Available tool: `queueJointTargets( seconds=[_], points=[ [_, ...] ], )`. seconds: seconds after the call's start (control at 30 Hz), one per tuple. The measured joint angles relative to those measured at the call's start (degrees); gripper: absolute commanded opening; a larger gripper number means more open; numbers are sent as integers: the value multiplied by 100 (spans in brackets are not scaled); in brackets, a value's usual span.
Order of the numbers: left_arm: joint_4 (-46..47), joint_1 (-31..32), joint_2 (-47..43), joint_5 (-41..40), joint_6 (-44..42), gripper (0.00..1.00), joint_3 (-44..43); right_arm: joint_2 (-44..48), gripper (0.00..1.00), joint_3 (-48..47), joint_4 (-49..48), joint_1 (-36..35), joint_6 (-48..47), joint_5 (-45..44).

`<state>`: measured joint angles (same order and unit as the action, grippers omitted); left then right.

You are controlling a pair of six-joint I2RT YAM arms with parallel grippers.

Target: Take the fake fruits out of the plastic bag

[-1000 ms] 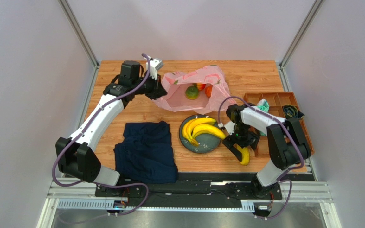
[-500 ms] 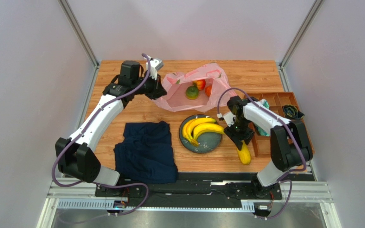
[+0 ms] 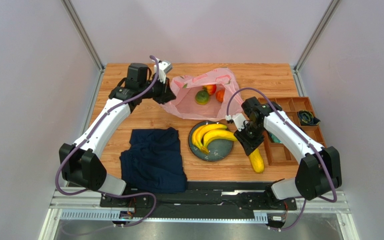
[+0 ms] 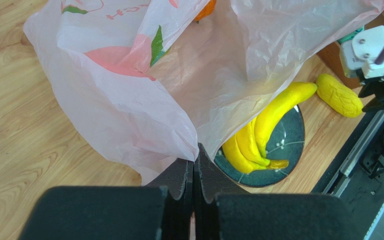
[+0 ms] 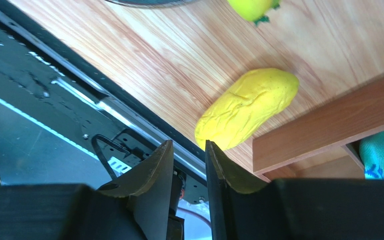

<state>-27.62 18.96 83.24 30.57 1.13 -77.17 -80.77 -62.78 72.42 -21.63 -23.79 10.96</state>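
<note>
A: Where are the fruits seen?
B: The banana bunch [image 3: 210, 136] is laid on the plate [image 3: 222, 149], and the long yellow piece [image 5: 246, 115] near it on the table [image 3: 259, 75]. The round ones [image 3: 202, 97] are kept inside the plastic bag [image 4: 129, 100].
A: And the fingers?
B: The bag's edge is pinched by the left gripper [image 4: 194, 172]. The right gripper [image 5: 189, 160] is held slightly parted, with nothing gripped.

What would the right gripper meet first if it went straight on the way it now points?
Probably the long yellow piece on the table, just ahead of the right gripper; depth is unclear.
</note>
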Motion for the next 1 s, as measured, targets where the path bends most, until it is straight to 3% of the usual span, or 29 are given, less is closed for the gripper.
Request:
queueJointTargets(
  seconds=[0.17,0.3,0.37,0.57,0.73,0.77,0.83,0.97,1.0],
  points=[
    [0,0,7,0,0,0,-22,144,38,-90,2,-146,-7,251],
    [0,0,7,2,0,0,-22,140,74,-92,0,-188,61,90],
    [0,0,7,2,0,0,-22,149,82,7,-63,-188,122,-208],
    [0,0,7,2,-2,0,-22,103,86,761,-247,-61,177,-1082],
    [-2,0,7,0,-2,0,-22,-417,80,898,-538,164,170,-1596],
    [-2,0,7,0,-2,0,-22,-592,71,898,-643,221,155,-1659],
    [-2,0,7,2,-2,0,-22,-885,65,890,-796,306,111,-1690],
    [-4,0,7,0,-2,0,-22,-1001,38,835,-920,380,-59,-1333],
    [-2,0,7,0,-2,0,-22,-970,36,809,-920,380,-114,-1207]
  ],
)
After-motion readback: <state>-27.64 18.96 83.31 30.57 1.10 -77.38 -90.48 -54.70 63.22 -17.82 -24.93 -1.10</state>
